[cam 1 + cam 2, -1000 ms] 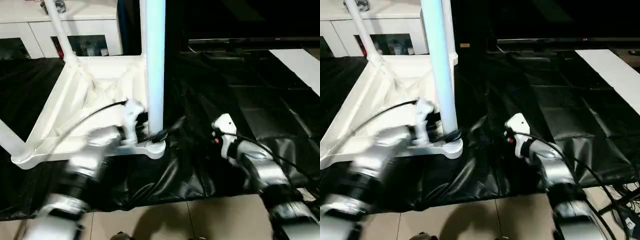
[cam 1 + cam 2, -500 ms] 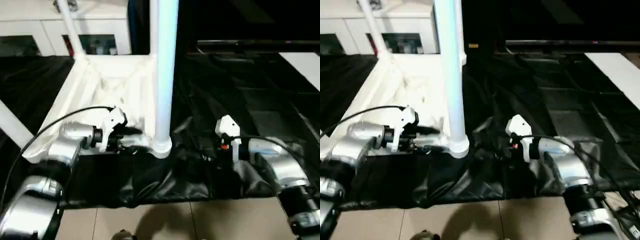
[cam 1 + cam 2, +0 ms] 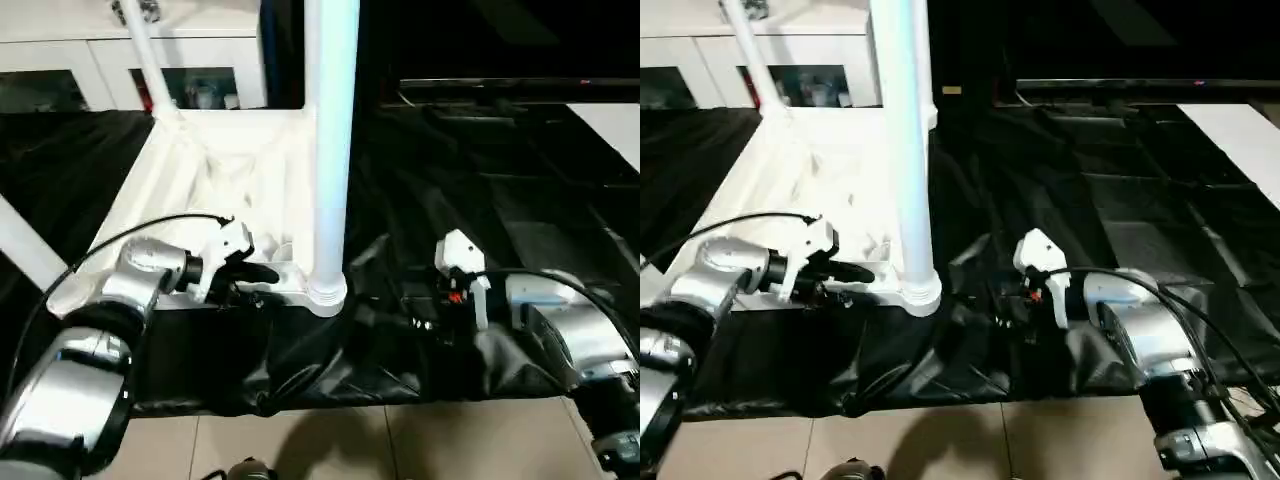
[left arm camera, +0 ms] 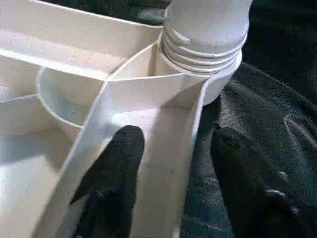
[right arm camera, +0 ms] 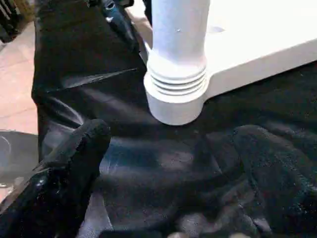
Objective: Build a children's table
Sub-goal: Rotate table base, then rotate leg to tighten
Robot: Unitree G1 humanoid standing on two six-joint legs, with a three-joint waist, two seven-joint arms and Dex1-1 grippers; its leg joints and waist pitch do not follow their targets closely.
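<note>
The left arm reaches in from the near left with its silver forearm bent across the black sheet, and the left hand (image 3: 252,275) lies level, pointing along the near edge of the children's table (image 3: 215,190) toward the near corner socket. In the left wrist view its two black fingers (image 4: 116,173) straddle the table's near rim wall, one finger inside the ribbed underside and the other outside over the black sheet; they stand about half open, and whether they press the wall cannot be told. The right arm comes in from the near right, forearm low over the sheet, and the right hand (image 5: 173,163) points level at the same corner from the other side. Its fingers (image 5: 74,163) are spread wide with nothing between them, and they stand apart from the socket. The children's table lies upside down on the black sheet (image 3: 480,200), its cross-ribbed underside facing up. One white leg (image 3: 332,140) stands upright in the near corner socket between the two hands, its ridged collar seated in the round socket. Another leg (image 3: 145,55) rises at the far corner, and a third leg (image 3: 25,250) slants out at the left edge. The sheet is creased and covers a raised table top, with a tiled floor (image 3: 400,440) that shows lower down beyond the near edge. Behind the table stands a white cabinet (image 3: 100,80) with glass doors.
</note>
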